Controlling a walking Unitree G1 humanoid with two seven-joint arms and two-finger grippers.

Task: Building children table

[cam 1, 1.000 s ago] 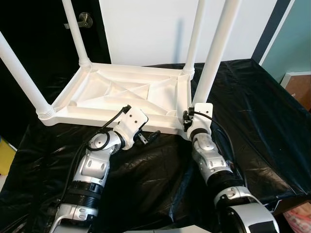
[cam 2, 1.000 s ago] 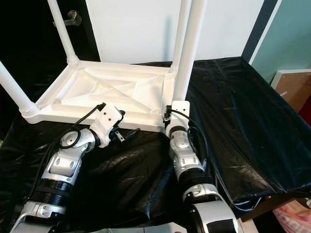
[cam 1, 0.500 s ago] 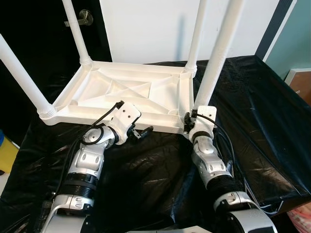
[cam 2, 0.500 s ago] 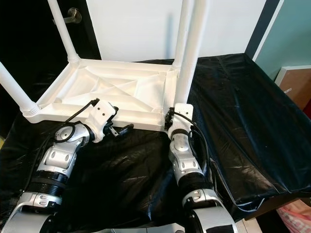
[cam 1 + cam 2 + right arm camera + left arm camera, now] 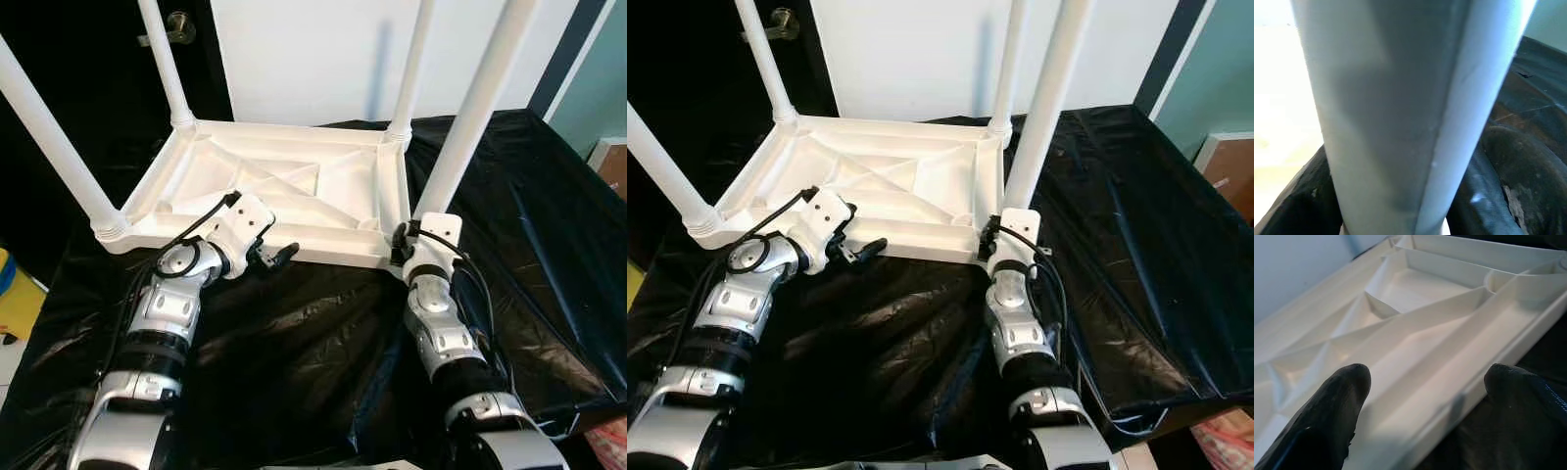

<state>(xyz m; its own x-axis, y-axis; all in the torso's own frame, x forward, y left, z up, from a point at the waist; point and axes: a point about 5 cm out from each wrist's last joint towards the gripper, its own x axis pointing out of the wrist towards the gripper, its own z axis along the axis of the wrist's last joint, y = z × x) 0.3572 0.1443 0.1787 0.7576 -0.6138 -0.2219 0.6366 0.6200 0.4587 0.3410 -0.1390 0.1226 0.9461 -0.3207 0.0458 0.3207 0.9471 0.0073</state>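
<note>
Since a second ago the left gripper (image 5: 277,257) has drawn back a little from under the near rim of the upturned white plastic children's table (image 5: 294,191) — its two black fingers (image 5: 1342,396) now spread wide, holding nothing, with the ribbed underside of the tabletop just ahead of them and its near edge running between the tips. The whole scene has also shifted in the head views, so the camera has moved too.

That table lies top-down on the crinkled black plastic sheet (image 5: 313,333), four white round legs pointing up. The right gripper (image 5: 1015,227) sits at the foot of the nearest right-hand white tubular leg (image 5: 470,117), where the leg meets the table's corner; in the right wrist view the leg (image 5: 1400,107) rises directly between the dark fingers (image 5: 1513,181), which close against it on both sides.

Beyond the table stand a white wall panel (image 5: 313,59) and a dark door with a metal handle (image 5: 178,26).
</note>
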